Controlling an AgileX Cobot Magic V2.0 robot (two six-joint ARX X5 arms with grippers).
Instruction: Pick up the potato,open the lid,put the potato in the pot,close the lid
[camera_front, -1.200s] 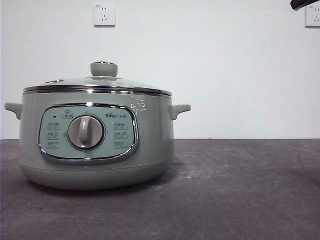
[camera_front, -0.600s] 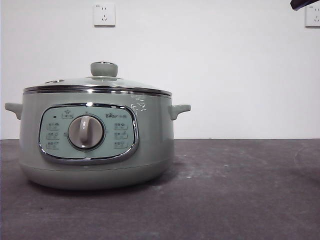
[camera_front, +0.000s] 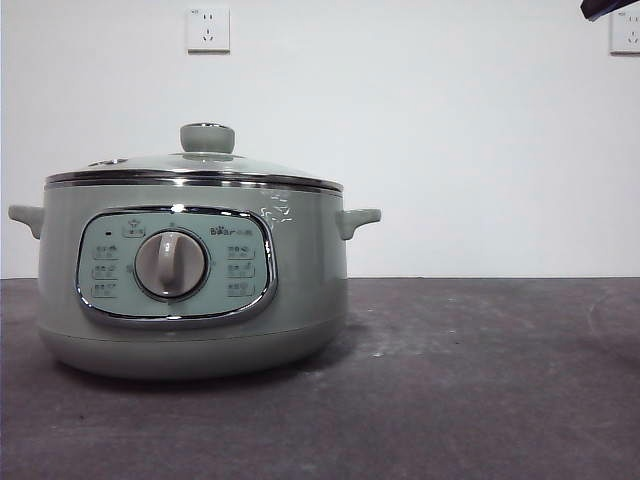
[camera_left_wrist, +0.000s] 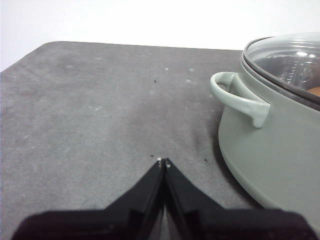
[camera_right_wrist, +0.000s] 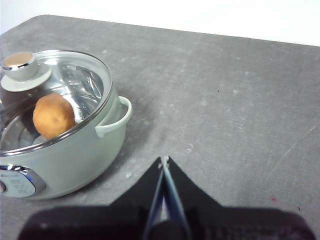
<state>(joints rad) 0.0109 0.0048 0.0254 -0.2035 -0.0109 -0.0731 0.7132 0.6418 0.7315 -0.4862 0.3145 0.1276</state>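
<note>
Around the pot (camera_front: 190, 290): only bare grey desk (camera_front: 480, 380), a white wall behind with two sockets (camera_front: 208, 29), nothing standing in the way. Pot placed on the desk, control panel (camera_front: 175, 266) and grey dial (camera_front: 171, 264) turned toward the front camera, one small side handle (camera_front: 358, 220) pointing toward the open part of the desk, the other (camera_front: 26, 217) at the opposite side.

Lid (camera_right_wrist: 52, 95) seated flat on the chrome rim, closed, knob (camera_front: 207, 138) upright at its centre. Potato (camera_right_wrist: 53, 115) already inside the pot, seen through the glass of the lid in the right wrist view, lying near the wall at the handle side. Roundish from this angle, so long axis hard to tell; dark spot not visible.

Much free desk beside the pot on both sides. Far desk edge visible in both wrist views, well apart from the pot; a rounded corner too.

Left gripper (camera_left_wrist: 163, 162) low over the desk, near the pot handle (camera_left_wrist: 235, 97) but not touching it, fingers together, empty. Right gripper (camera_right_wrist: 164, 160) over open desk, apart from the pot, fingers together, empty as well. In the front view only a black tip (camera_front: 610, 8) at the top corner.
</note>
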